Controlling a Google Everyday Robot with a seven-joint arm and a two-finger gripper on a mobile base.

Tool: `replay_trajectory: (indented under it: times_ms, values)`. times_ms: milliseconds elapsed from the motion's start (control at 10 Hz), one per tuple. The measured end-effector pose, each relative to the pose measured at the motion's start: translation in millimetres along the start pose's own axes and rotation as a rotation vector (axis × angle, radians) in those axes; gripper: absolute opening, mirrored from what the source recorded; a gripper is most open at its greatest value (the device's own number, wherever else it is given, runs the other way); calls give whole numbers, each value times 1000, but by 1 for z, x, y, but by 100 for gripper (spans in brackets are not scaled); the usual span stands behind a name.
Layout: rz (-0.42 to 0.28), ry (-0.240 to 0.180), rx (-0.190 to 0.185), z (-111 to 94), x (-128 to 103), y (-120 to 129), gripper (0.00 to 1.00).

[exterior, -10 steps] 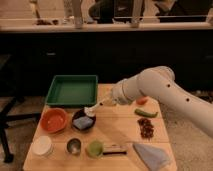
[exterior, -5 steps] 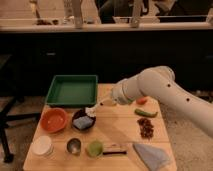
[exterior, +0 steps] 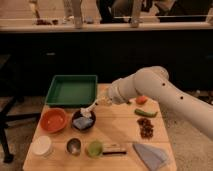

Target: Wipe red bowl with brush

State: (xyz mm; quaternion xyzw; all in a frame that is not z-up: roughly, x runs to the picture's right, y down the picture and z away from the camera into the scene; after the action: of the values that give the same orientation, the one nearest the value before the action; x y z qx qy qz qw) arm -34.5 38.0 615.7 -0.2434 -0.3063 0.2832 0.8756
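Observation:
The red bowl (exterior: 54, 120) sits on the left of the wooden table (exterior: 120, 132), in front of the green tray. My gripper (exterior: 106, 100) is over the middle of the table, to the right of and above the red bowl. It is shut on the brush (exterior: 94, 106), which slants down to the left. The brush's white head (exterior: 86, 112) hangs over the back rim of the dark bowl with the blue sponge (exterior: 83, 122), a short way right of the red bowl. The brush does not touch the red bowl.
A green tray (exterior: 72, 90) stands at the back left. Along the front are a white tub (exterior: 41, 146), a metal cup (exterior: 74, 146), a green cup (exterior: 94, 148), a block brush (exterior: 114, 148) and a grey cloth (exterior: 150, 154). A green pepper (exterior: 145, 112) and dark red bits (exterior: 146, 128) lie at the right.

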Motion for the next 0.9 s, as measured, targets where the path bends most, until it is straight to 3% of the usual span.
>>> replay_trajectory:
  times_ms: [600,900]
  values:
    - [-93,-91,-114,59,-73,39,0]
    - [-119,-109,-154,84,-91,58,0]
